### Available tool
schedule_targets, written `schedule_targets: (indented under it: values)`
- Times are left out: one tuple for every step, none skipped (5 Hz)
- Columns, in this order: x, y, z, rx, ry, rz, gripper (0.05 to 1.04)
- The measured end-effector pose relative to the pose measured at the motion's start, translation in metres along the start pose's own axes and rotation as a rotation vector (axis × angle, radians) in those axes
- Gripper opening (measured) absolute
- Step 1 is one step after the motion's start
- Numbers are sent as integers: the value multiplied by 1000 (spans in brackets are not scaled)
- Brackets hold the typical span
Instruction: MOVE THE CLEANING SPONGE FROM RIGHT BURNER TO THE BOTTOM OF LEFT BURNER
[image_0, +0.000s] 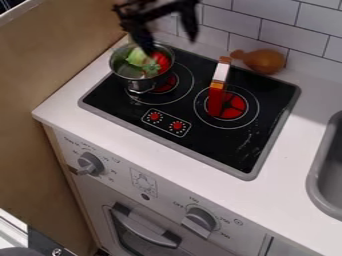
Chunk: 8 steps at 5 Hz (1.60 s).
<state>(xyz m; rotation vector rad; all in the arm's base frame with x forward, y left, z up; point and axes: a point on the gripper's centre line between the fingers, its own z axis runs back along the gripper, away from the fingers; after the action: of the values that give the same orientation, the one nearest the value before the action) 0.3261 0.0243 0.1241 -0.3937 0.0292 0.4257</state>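
At the left, the metal pot (138, 85) with its green and red toy food covers part of the left burner (167, 86), so the sponge should go down on the black strip in front of that ring, clear of the pot's handle. Above and behind the pot hangs the tool (169, 44), released, its two fingers spread with nothing between them. To the right, the cleaning sponge (216, 95), red with an orange and white upper part, sits on the right burner (236, 106); whether it stands or leans I can't tell. The step in hand is likely the grasp: line up over its narrow width, straddle it squarely, pinch gently, then lift straight up, minding the orange-brown toy (265, 61) behind at the right.
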Motion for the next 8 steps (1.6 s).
schedule_targets:
  values:
    - [2,-25,-2,4,-29,33,999]
    - [1,-25,-2,5,-29,36,999]
    - [2,-24,-1,6,-31,36,999]
    - [2,-24,-1,8,-32,36,999]
    - [2,-23,-1,15,-33,38,999]
    - [1,-25,3,151,-50,26,999]
    - [-1,-24,1,251,-61,-27,999]
    - [3,-22,2,285,-93,-35,999]
